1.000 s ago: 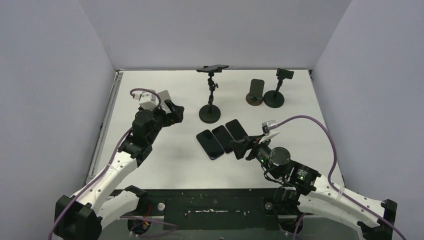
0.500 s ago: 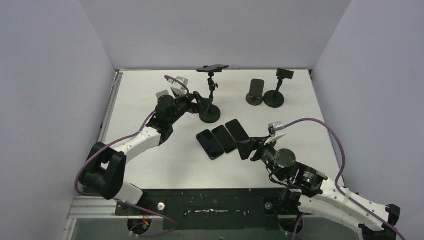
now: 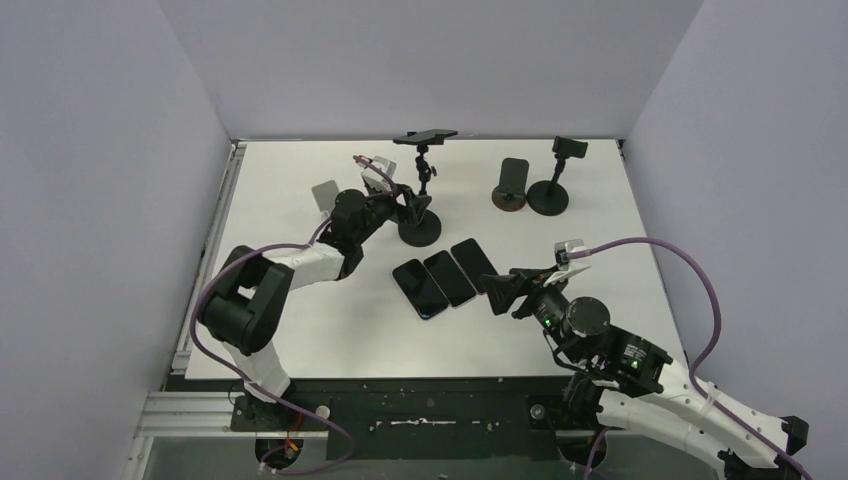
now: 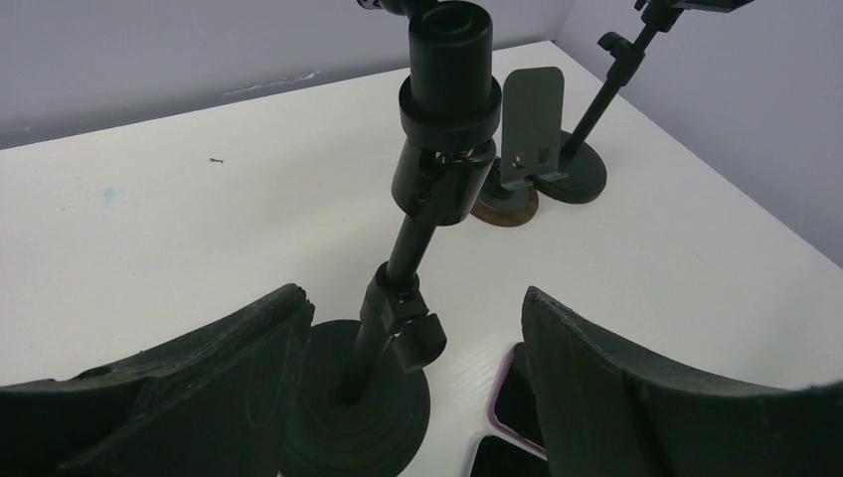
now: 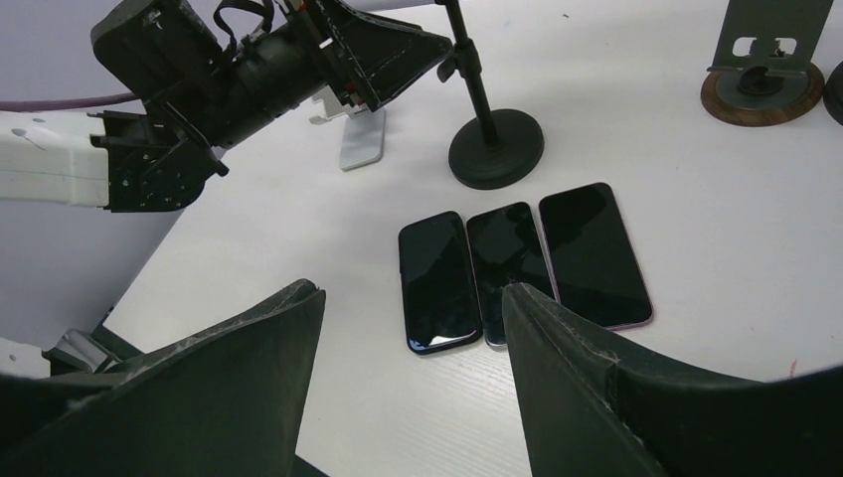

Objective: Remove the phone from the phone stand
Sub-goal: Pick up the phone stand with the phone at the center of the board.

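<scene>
A dark phone (image 3: pixel 425 136) lies flat in the clamp on top of a tall black phone stand (image 3: pixel 420 226) at the back middle of the table. My left gripper (image 3: pixel 404 206) is open around the middle of that stand. In the left wrist view its two fingers (image 4: pixel 234 373) flank the stand's pole (image 4: pixel 398 288) well above the round base, with a gap on both sides. The phone is above that view. My right gripper (image 3: pixel 500 293) is open and empty, near the table's front right, with nothing between its fingers (image 5: pixel 587 368).
Three phones (image 3: pixel 445 277) lie side by side flat on the table, just in front of the stand. A brown-based plate stand (image 3: pixel 512 185) and a black clamp stand (image 3: pixel 555 178) are at the back right. A small grey stand (image 3: pixel 325 193) sits behind my left arm.
My left arm has swung from the table's left to the stand, and its jaws now straddle the pole, slightly narrower. My right gripper has drifted a little to the right.
</scene>
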Available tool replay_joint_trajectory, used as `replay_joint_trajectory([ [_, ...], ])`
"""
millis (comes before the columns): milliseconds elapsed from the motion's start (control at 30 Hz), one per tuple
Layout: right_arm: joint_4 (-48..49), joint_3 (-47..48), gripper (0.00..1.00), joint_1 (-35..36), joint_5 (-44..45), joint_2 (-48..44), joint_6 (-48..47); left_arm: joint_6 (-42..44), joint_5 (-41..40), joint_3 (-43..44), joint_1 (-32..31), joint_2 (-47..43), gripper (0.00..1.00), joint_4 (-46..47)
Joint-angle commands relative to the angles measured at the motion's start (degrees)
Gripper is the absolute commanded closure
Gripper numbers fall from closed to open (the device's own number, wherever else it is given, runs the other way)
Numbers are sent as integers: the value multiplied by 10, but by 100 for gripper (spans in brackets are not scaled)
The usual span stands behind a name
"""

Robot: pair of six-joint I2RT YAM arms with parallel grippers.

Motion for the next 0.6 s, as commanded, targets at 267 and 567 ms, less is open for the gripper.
replay_joint_trajectory([
  [267,-22,35,33,-1,31,2,-3,7,31,72,1,78,42,113],
  [567,-40,42,33,-2,44,-1,-3,9,32,96,1,117,54,131],
])
